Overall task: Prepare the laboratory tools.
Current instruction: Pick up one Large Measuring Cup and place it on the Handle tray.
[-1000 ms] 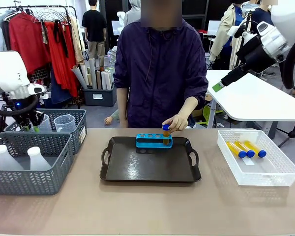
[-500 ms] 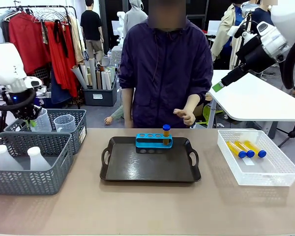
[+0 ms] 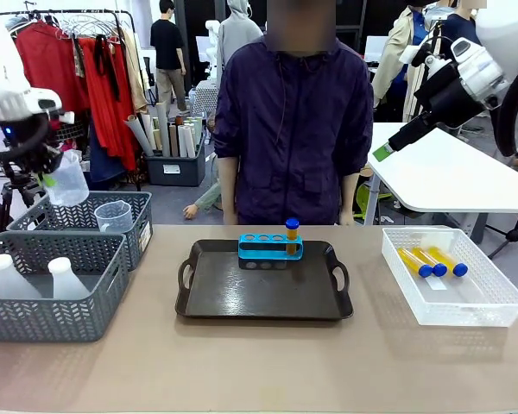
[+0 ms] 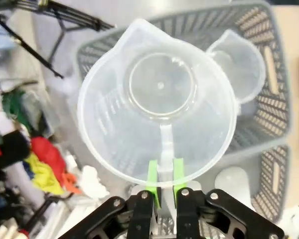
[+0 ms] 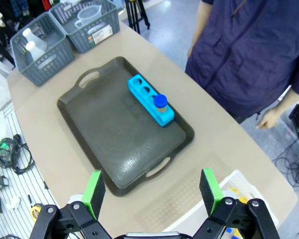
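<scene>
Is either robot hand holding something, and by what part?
The left gripper pinches the clear measuring beaker by its handle; the right gripper is open and empty.

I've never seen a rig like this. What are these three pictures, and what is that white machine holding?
It's a robot: a left arm and a right arm, sharing a table with a person. The wide picture looks across the table from between the arms. The other two pictures come from a camera on each wrist. The left gripper is pinched shut on the handle of a clear beaker, above a grey basket. The right gripper hangs open, raised high. On the black tray stands a blue rack with one amber tube. Three more tubes lie in a white basket.
</scene>
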`<action>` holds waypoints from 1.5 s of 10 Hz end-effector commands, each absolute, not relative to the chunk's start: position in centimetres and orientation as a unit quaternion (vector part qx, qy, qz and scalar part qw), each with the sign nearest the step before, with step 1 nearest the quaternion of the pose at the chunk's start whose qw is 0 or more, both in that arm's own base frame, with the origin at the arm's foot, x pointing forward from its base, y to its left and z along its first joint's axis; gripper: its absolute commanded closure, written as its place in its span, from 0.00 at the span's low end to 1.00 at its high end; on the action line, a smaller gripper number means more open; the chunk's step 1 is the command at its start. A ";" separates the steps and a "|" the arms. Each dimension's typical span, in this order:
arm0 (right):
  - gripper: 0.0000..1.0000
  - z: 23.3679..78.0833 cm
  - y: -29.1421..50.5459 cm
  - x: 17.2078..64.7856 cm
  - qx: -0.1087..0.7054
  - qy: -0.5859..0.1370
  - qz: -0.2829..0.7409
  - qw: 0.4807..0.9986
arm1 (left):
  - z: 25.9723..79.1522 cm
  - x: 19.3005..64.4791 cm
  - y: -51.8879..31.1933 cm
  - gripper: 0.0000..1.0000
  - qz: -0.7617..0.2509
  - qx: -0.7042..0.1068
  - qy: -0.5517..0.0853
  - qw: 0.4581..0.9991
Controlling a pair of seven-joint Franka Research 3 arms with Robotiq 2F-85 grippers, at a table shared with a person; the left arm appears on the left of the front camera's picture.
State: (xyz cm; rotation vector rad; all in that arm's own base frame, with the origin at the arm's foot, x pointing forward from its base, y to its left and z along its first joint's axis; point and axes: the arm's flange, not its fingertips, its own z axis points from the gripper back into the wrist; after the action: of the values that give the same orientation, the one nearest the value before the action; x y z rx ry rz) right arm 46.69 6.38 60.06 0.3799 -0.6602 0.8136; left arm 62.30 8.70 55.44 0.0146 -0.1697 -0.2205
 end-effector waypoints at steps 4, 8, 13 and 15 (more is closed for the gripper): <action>0.00 60.2 6.3 46.7 0.187 -0.316 0.388 0.845 | 65.4 57.1 5.0 1.00 -0.248 0.033 -0.133 0.959; 0.00 60.2 6.3 46.7 0.187 -0.316 0.388 0.845 | 68.2 55.4 3.0 1.00 -0.289 0.021 -0.139 0.947; 0.00 60.2 6.3 46.7 0.187 -0.316 0.388 0.845 | 68.3 55.6 2.6 1.00 -0.282 0.032 -0.142 0.948; 0.00 60.2 6.3 46.7 0.187 -0.316 0.388 0.845 | 68.6 56.1 0.3 1.00 -0.329 0.066 -0.144 0.931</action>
State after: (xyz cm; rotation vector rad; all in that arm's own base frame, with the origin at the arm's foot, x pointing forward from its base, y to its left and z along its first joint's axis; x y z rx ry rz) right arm 46.68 6.41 60.07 0.3795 -0.6602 0.8141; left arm 55.81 1.70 68.17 0.0770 -0.2834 -0.6079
